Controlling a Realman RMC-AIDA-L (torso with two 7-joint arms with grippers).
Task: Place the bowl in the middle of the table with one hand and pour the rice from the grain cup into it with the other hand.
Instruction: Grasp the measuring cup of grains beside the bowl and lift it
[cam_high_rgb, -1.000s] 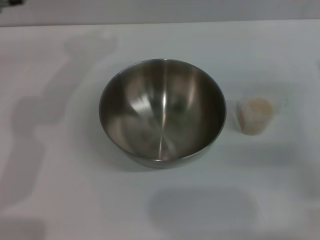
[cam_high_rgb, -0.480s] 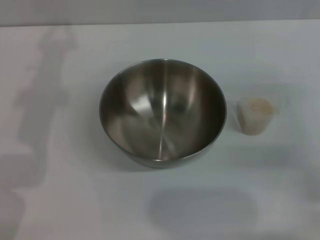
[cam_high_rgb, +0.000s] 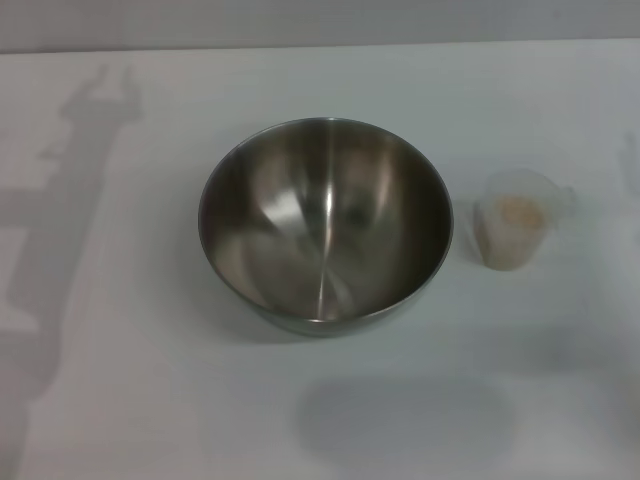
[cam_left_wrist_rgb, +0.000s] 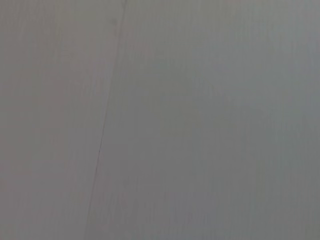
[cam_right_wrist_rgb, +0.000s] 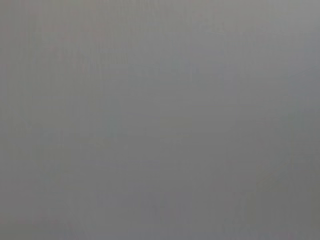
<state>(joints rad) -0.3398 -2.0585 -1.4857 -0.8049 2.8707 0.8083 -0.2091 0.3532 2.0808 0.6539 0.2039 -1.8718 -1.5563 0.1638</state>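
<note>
An arm's shadow is now seen stretched taller along the table's left edge than a moment ago, while the empty bowl is left mid-table, the cup of rice stands just right of it, and neither gripper is seen.

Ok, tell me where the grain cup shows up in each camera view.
Head view: the grain cup stands upright at right of centre, just right of the bowl, apart from it, rice inside.
Left wrist view: not in it; only a plain grey surface with a thin line.
Right wrist view: not in it; plain grey.
Shared landmark: none can be made out.
</note>
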